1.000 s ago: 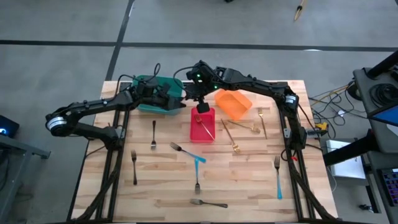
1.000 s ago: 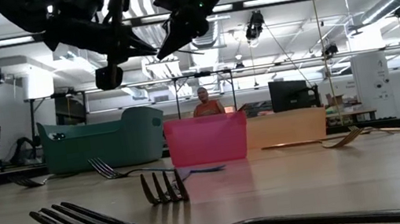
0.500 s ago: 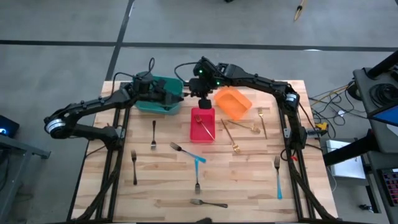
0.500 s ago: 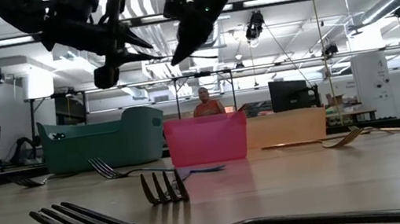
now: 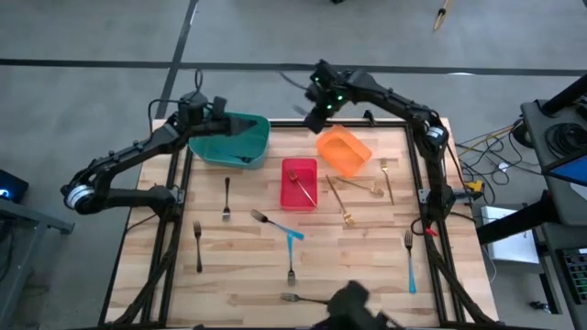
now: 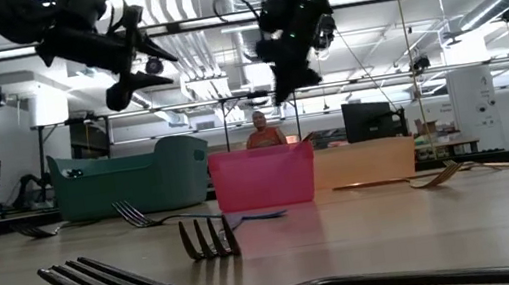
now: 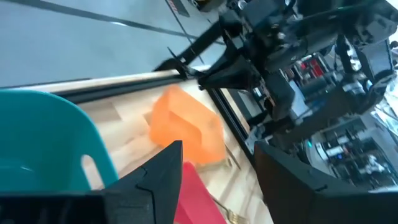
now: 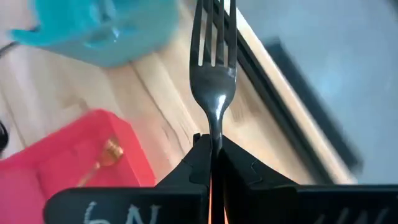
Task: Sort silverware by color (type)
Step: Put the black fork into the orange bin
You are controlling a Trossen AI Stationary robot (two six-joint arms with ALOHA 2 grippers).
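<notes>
My right gripper (image 5: 315,112) hangs above the table's far edge, between the teal bin (image 5: 234,137) and the orange bin (image 5: 342,151), shut on a dark fork (image 8: 214,81). My left gripper (image 5: 220,115) is open with nothing between its fingers, above the teal bin's far right part; its wrist view shows the gap (image 7: 217,149). A gold fork (image 5: 301,183) lies in the red bin (image 5: 299,170). On the table lie several dark forks (image 5: 227,197), three blue-handled forks (image 5: 275,225) and gold forks (image 5: 337,197). My right gripper pinches the dark fork's handle (image 8: 216,134) between its two fingers, just behind the neck. The fork lies along the fingers and sticks out past their tips, tines (image 8: 214,31) away from the gripper. It is lifted clear of the table and bins.
The three bins stand in a row along the far half of the table, teal at left, red in the middle, orange at right. Loose forks are scattered over the near half. A dark blurred shape (image 5: 353,302) shows at the near edge.
The two grippers were close together over the teal bin's right end. My left gripper has opened and drawn back toward the far left corner. My right gripper has gone toward the far edge and somewhat right with the dark fork, rolling as it went.
</notes>
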